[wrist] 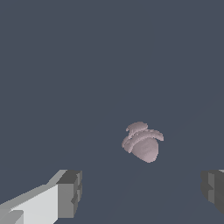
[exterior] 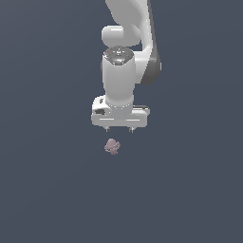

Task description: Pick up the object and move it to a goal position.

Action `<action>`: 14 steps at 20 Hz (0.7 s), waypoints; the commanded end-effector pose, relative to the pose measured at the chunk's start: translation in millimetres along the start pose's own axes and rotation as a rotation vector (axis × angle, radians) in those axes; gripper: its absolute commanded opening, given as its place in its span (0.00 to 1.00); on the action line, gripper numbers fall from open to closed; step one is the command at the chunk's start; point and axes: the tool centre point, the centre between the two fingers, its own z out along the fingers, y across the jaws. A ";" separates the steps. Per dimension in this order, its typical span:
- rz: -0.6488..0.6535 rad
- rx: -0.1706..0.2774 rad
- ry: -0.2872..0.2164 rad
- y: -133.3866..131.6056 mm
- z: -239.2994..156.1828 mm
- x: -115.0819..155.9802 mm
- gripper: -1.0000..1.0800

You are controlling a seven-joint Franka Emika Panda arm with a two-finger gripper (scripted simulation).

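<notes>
The arm hangs vertically, wrist pointing straight down, its end effector (exterior: 119,129) spread wide apart and holding nothing, poised near the pinkish-mauve object (exterior: 112,146) without touching it.

The exterior view looks steeply down on the arm, taking in the whole gripper (exterior: 119,128) with the object (exterior: 112,146) just beyond its fingertips. The wrist view sits close behind the fingers (wrist: 70,194), facing past them. Both share that object (wrist: 142,141) and the dark floor (exterior: 42,190).
</notes>
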 end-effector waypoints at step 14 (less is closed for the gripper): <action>-0.018 0.007 -0.001 -0.3 -13.4 3.3 0.96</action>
